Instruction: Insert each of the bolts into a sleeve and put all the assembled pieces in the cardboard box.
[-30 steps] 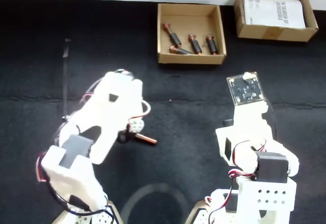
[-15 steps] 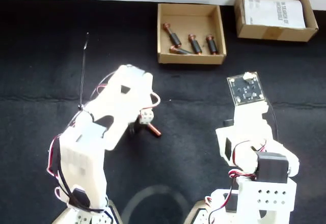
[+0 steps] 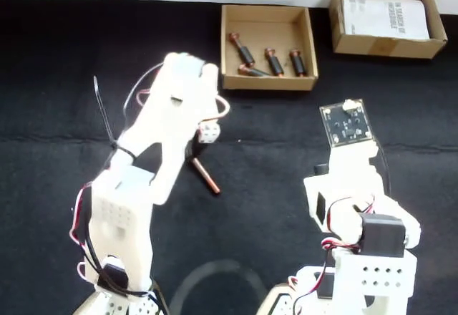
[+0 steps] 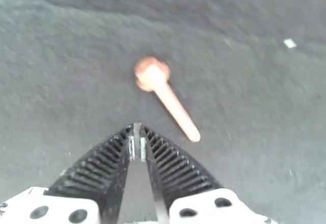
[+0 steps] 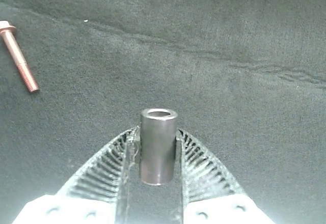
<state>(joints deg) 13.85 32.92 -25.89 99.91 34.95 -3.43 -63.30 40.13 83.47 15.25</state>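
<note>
We note left gripper [image 4: 136,135] closed almost tip to tip, gripping nothing, over black mat [image 3: 57,114]. One bolt [image 4: 165,99] lies loose on mat just beyond its tips, not touching. We find right gripper [image 5: 158,132] clamped on sleeve [image 5: 158,147], open bore past fingertips. At far edge of mat, cardboard box [image 3: 266,82] holds assembled pieces [image 3: 273,61]; we count at least three.
</note>
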